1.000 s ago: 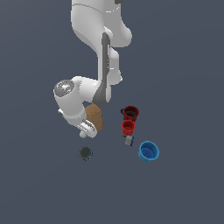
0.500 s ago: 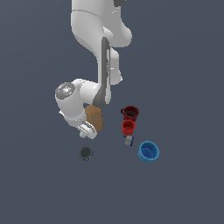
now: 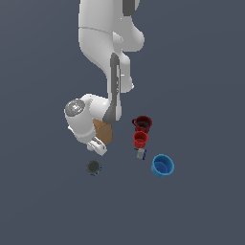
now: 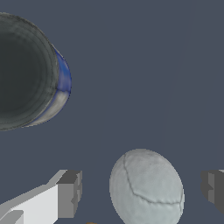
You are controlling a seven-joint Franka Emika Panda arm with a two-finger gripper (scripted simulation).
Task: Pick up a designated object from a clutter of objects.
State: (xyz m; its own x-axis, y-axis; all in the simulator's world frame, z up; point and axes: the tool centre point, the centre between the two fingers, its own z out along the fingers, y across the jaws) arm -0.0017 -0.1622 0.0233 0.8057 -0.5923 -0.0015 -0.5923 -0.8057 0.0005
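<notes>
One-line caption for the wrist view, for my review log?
Open gripper straddles the off-white ball, fingers apart from it; dark grey round thing nearby.

Matt ball [image 4: 146, 188] (faintly seamed); glossy blue cup [image 3: 162, 166]; cardboard-like tan box [image 3: 104, 131].

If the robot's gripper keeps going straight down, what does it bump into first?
Probably the white ball. In the wrist view it sits between the open gripper's fingers, though how far below is unclear.

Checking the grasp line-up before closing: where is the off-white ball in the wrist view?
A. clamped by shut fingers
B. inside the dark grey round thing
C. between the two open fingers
C: the off-white ball sits in the gap of the gripper, untouched, apart from the dark grey round thing.
</notes>
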